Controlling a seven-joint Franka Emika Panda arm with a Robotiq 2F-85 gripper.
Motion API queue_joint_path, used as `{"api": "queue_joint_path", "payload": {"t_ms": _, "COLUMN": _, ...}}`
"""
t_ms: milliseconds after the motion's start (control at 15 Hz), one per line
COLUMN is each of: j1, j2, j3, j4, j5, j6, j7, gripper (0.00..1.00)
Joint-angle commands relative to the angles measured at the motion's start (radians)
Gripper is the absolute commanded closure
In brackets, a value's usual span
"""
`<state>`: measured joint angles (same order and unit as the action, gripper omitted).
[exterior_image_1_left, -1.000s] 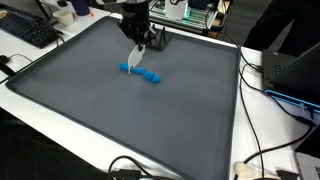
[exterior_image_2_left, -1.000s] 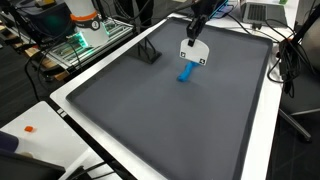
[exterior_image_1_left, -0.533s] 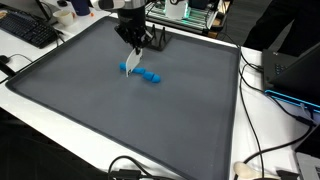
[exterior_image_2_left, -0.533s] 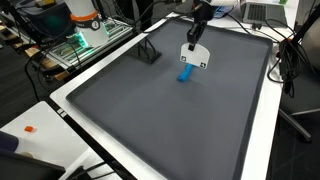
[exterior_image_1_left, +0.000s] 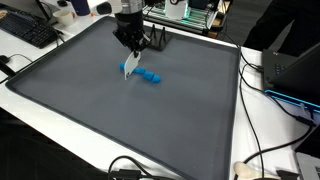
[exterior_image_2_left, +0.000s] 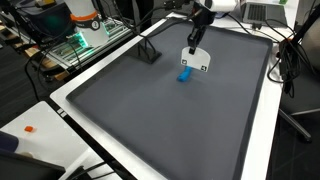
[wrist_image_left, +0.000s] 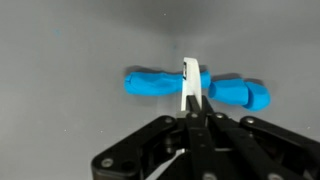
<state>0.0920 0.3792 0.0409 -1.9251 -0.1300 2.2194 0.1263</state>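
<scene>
My gripper (exterior_image_1_left: 132, 45) hangs over the far middle of a dark grey mat (exterior_image_1_left: 90, 100) and is shut on a thin white flat piece (exterior_image_1_left: 130, 66). The piece dangles from the fingertips. It also shows in an exterior view (exterior_image_2_left: 196, 63) below the gripper (exterior_image_2_left: 197, 40), and edge-on in the wrist view (wrist_image_left: 189, 85) between the closed fingers (wrist_image_left: 190, 112). Right under it a lumpy blue object (exterior_image_1_left: 149, 75) lies on the mat. It shows in an exterior view (exterior_image_2_left: 184, 74) and in the wrist view (wrist_image_left: 158, 83), partly hidden by the white piece.
A small black stand (exterior_image_1_left: 158, 42) (exterior_image_2_left: 150, 50) sits on the mat's far side near the gripper. A white table (exterior_image_1_left: 215, 150) borders the mat. A keyboard (exterior_image_1_left: 30, 30), cables (exterior_image_1_left: 265, 160), a laptop (exterior_image_1_left: 300, 70) and electronics (exterior_image_2_left: 85, 35) surround it.
The gripper has moved a little sideways over the blue object, carrying the white piece with it. The blue object has not moved.
</scene>
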Motion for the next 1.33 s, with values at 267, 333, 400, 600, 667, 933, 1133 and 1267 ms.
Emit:
{"api": "queue_joint_path", "payload": {"t_ms": 267, "j1": -0.012, "j2": 0.024, "j3": -0.004, "j4": -0.005, "j5": 0.011, "j6": 0.043, "j7": -0.043, "gripper": 0.99}}
{"api": "queue_joint_path", "payload": {"t_ms": 333, "j1": -0.012, "j2": 0.027, "j3": -0.005, "j4": -0.005, "j5": 0.009, "j6": 0.049, "j7": -0.044, "gripper": 0.99}}
{"api": "queue_joint_path", "payload": {"t_ms": 400, "j1": -0.011, "j2": 0.031, "j3": -0.006, "j4": -0.006, "j5": 0.006, "j6": 0.058, "j7": -0.043, "gripper": 0.99}}
{"api": "queue_joint_path", "payload": {"t_ms": 600, "j1": -0.014, "j2": 0.042, "j3": -0.007, "j4": -0.003, "j5": 0.008, "j6": 0.059, "j7": -0.053, "gripper": 0.99}}
{"api": "queue_joint_path", "payload": {"t_ms": 667, "j1": -0.016, "j2": 0.047, "j3": -0.007, "j4": -0.002, "j5": 0.010, "j6": 0.058, "j7": -0.057, "gripper": 0.99}}
{"api": "queue_joint_path", "payload": {"t_ms": 933, "j1": -0.020, "j2": 0.066, "j3": -0.009, "j4": 0.005, "j5": 0.014, "j6": 0.048, "j7": -0.059, "gripper": 0.99}}
{"api": "queue_joint_path", "payload": {"t_ms": 1133, "j1": -0.024, "j2": 0.073, "j3": -0.011, "j4": 0.005, "j5": 0.015, "j6": 0.042, "j7": -0.059, "gripper": 0.99}}
{"api": "queue_joint_path", "payload": {"t_ms": 1267, "j1": -0.028, "j2": 0.068, "j3": -0.011, "j4": 0.004, "j5": 0.020, "j6": 0.019, "j7": -0.061, "gripper": 0.99}}
